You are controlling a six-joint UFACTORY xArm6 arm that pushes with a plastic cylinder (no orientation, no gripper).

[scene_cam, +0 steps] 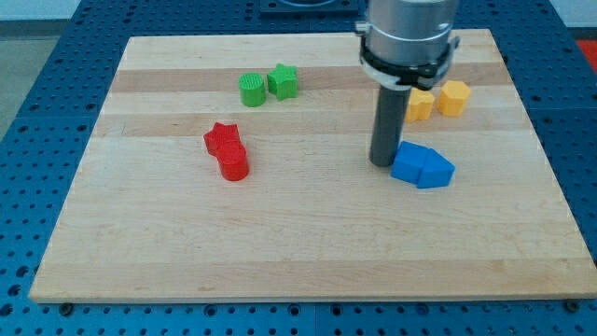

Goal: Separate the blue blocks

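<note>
Two blue blocks lie pressed together at the view's right of centre: a left blue block (408,162) and a right blue block (437,169), shapes hard to tell apart. My tip (383,163) stands on the board just to the view's left of the left blue block, touching or nearly touching its edge. The dark rod rises from there to the grey arm body (410,37) at the view's top.
Two yellow blocks (421,105) (454,97) sit behind the rod toward the view's top right. A green cylinder (252,90) and green star (284,81) sit at top centre. A red star (222,139) and red cylinder (234,162) sit left of centre. The wooden board (280,252) lies on a blue perforated table.
</note>
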